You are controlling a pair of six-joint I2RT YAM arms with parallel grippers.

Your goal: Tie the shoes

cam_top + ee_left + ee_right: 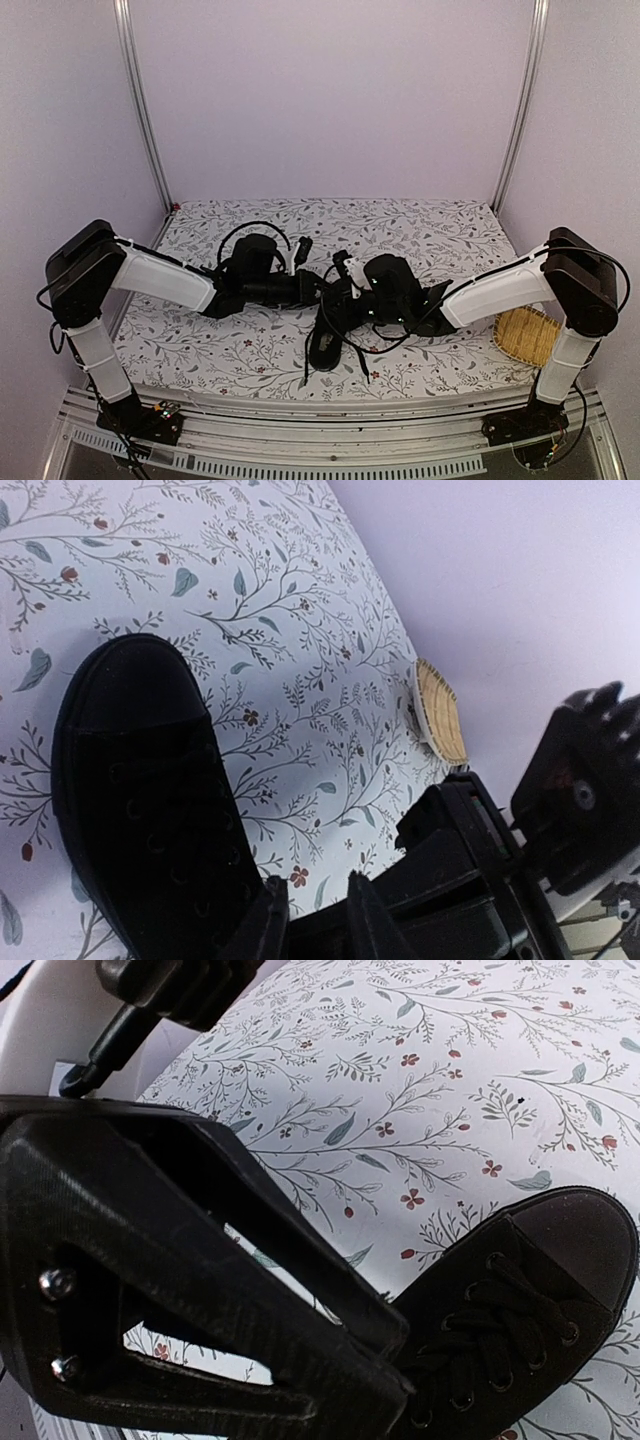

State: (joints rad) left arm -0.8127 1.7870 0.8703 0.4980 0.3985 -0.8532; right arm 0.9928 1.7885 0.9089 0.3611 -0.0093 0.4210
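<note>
The black shoe [325,345] lies on the floral cloth between both arms, toe toward the far edge, with thin laces [306,366] trailing toward the heel. My left gripper [322,290] hangs over its upper part. In the left wrist view its fingertips [268,912] stand slightly apart beside the shoe [140,790], with bare cloth showing between them. My right gripper [400,1355] is shut, its tips pressed against the laced eyelets of the shoe [520,1300]. Whether a lace is pinched there is hidden.
A woven straw basket [527,335] sits at the right edge of the cloth, by the right arm's base. The right gripper's body [470,880] crowds close to my left fingers. White walls and metal posts enclose the table.
</note>
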